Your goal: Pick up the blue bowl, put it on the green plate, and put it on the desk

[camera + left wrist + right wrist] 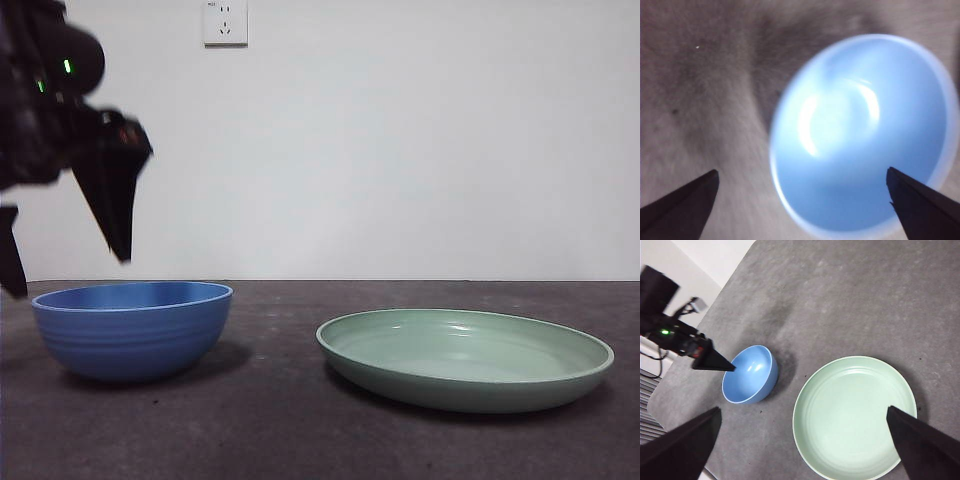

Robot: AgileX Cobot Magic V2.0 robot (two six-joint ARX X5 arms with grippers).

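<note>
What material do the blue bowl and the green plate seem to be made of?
The blue bowl looks like glossy plastic or melamine, possibly glazed ceramic: smooth wall, faint ridges, soft highlights. The green plate has the same glossy, uniform pale finish with bright reflections, so probably the same material.

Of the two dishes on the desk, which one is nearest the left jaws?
The blue bowl: the left gripper hangs just above it; the green plate sits apart.
</note>
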